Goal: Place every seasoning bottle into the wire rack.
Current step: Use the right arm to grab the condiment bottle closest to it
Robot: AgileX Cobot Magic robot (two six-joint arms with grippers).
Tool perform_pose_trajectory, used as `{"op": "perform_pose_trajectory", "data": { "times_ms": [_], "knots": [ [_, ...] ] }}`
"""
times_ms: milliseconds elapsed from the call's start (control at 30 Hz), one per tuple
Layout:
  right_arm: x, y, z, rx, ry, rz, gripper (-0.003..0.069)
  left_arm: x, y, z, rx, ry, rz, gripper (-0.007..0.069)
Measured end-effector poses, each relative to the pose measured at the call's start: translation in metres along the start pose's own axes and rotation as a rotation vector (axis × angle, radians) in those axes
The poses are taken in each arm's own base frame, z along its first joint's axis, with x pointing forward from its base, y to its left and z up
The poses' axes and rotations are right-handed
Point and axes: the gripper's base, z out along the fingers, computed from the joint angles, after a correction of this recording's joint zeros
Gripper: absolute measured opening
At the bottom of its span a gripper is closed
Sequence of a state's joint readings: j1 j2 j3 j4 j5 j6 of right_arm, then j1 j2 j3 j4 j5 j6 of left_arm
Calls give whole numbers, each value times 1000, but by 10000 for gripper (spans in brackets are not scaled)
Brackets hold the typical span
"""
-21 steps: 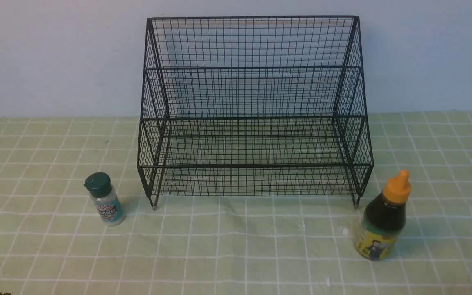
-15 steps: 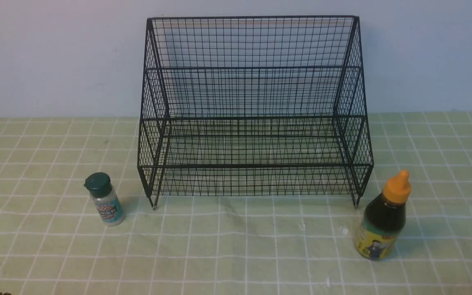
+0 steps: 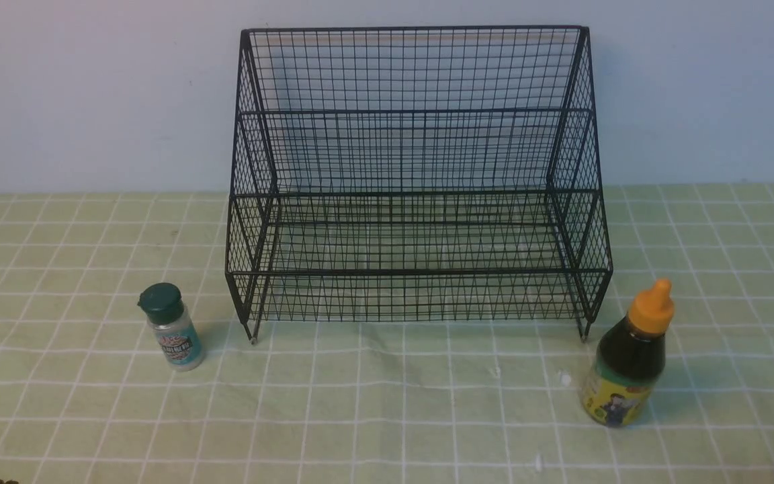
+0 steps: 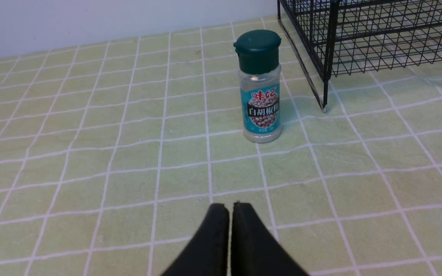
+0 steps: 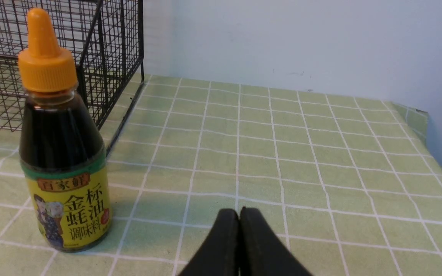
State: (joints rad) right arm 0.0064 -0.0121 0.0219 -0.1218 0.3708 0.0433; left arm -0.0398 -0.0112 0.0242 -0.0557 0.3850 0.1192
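The black wire rack [image 3: 417, 181] stands empty at the back middle of the table. The small clear shaker [image 3: 170, 327] with green cap and teal label stands upright to its front left; it also shows in the left wrist view [image 4: 260, 86]. The dark-sauce bottle [image 3: 627, 356] with orange nozzle cap stands upright to the rack's front right, and shows in the right wrist view [image 5: 60, 134]. My left gripper [image 4: 230, 207] is shut and empty, short of the shaker. My right gripper [image 5: 239, 211] is shut and empty, beside the sauce bottle. Neither gripper shows in the front view.
A green checked cloth [image 3: 387, 403] covers the table. A pale wall [image 3: 91, 94] rises behind the rack. The table's right edge [image 5: 436, 153] shows in the right wrist view. A rack leg [image 4: 324, 96] stands close to the shaker.
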Motion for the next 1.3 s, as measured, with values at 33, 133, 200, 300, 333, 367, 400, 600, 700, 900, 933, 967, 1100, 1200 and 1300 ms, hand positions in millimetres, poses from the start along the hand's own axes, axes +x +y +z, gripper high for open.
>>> {"op": "perform_pose_trajectory", "data": {
  "times_ms": [33, 133, 200, 300, 333, 367, 400, 600, 700, 900, 933, 967, 1100, 1200, 1300],
  "knots": [
    [0, 0, 0, 0, 0, 0, -12, 0, 0, 0, 0, 0, 0, -6],
    [0, 0, 0, 0, 0, 0, -12, 0, 0, 0, 0, 0, 0, -6],
    [0, 0, 0, 0, 0, 0, -12, 0, 0, 0, 0, 0, 0, -6],
    [0, 0, 0, 0, 0, 0, -12, 0, 0, 0, 0, 0, 0, -6],
    [0, 0, 0, 0, 0, 0, -12, 0, 0, 0, 0, 0, 0, -6],
    [0, 0, 0, 0, 0, 0, -12, 0, 0, 0, 0, 0, 0, -6],
    [0, 0, 0, 0, 0, 0, -12, 0, 0, 0, 0, 0, 0, -6],
    [-1, 0, 0, -4, -6, 14, -12, 0, 0, 0, 0, 0, 0, -6],
    [-5, 3, 0, -32, -64, 124, -12, 0, 0, 0, 0, 0, 0, -6],
    [-24, 1, -3, -84, -276, 547, -12, 0, 0, 0, 0, 0, 0, -6],
    [-27, -1, -4, -88, -303, 614, -12, 0, 0, 0, 0, 0, 0, -6],
    [-27, -1, -4, -89, -311, 633, -12, 0, 0, 0, 0, 0, 0, -6],
    [-29, -3, -5, -89, -334, 697, -12, 0, 0, 0, 0, 0, 0, -6],
    [-29, -3, -5, -85, -337, 684, -12, 0, 0, 0, 0, 0, 0, -6],
    [-31, -5, -6, -79, -369, 713, -12, 0, 0, 0, 0, 0, 0, -6]
  ]
}}
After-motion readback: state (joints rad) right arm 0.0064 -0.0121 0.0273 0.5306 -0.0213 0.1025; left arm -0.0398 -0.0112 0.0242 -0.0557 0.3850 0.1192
